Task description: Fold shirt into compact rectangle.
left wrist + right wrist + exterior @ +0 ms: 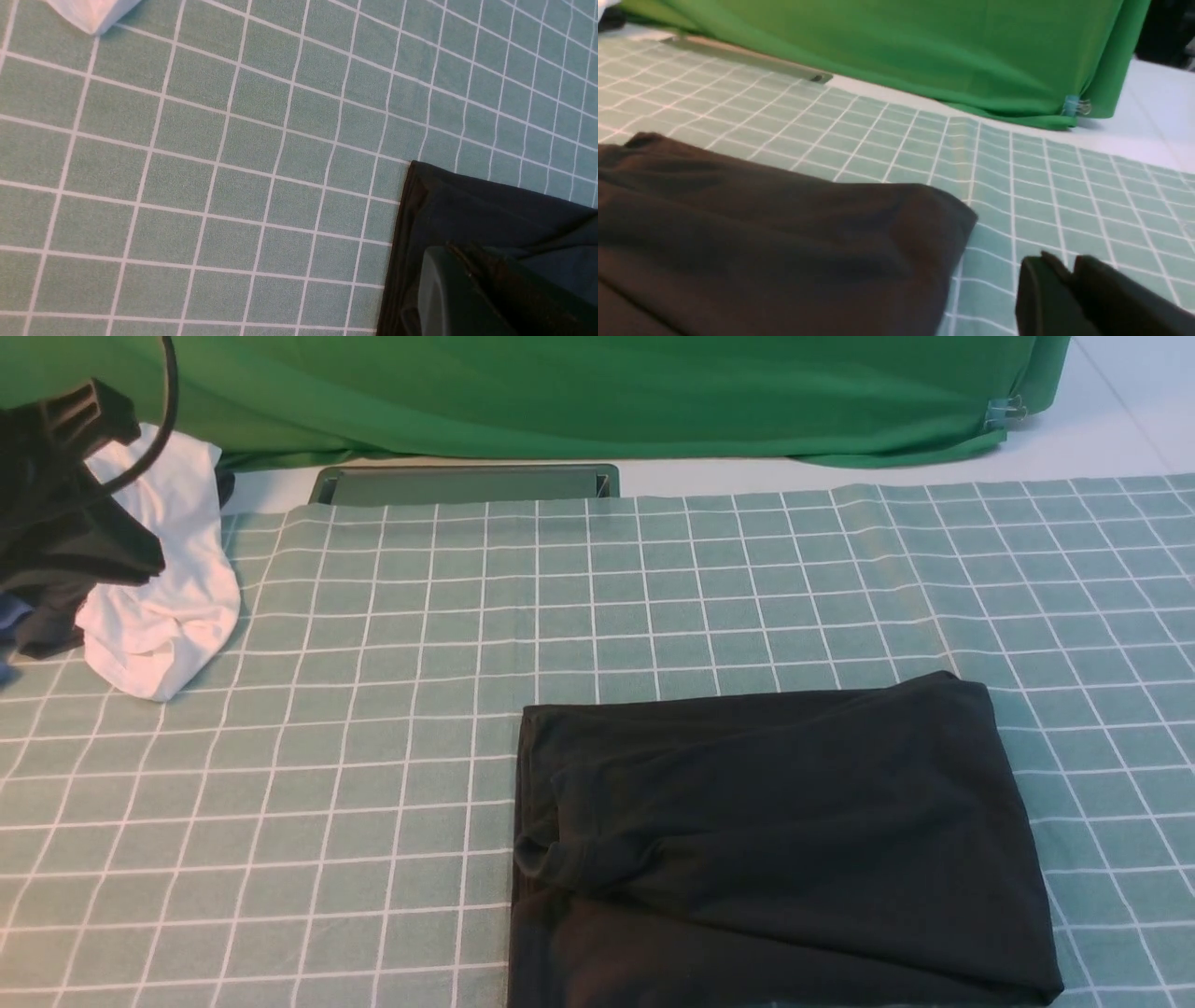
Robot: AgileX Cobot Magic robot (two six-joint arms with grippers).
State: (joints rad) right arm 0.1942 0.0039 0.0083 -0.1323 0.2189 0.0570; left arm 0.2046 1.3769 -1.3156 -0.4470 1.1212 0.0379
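Observation:
The black shirt lies folded into a rough rectangle on the checked cloth, near the front edge right of centre. Its print and neck label are hidden. My left arm is raised at the far left, well away from the shirt. In the left wrist view my left gripper has its fingers together and empty, above a corner of the shirt. In the right wrist view my right gripper is part open and empty, above bare cloth just beside the shirt's rounded corner. The right gripper is out of the front view.
A green checked tablecloth covers the table. A white garment is bunched at the back left beside my left arm. A dark tray lies at the back edge, and a bright green cloth hangs behind it.

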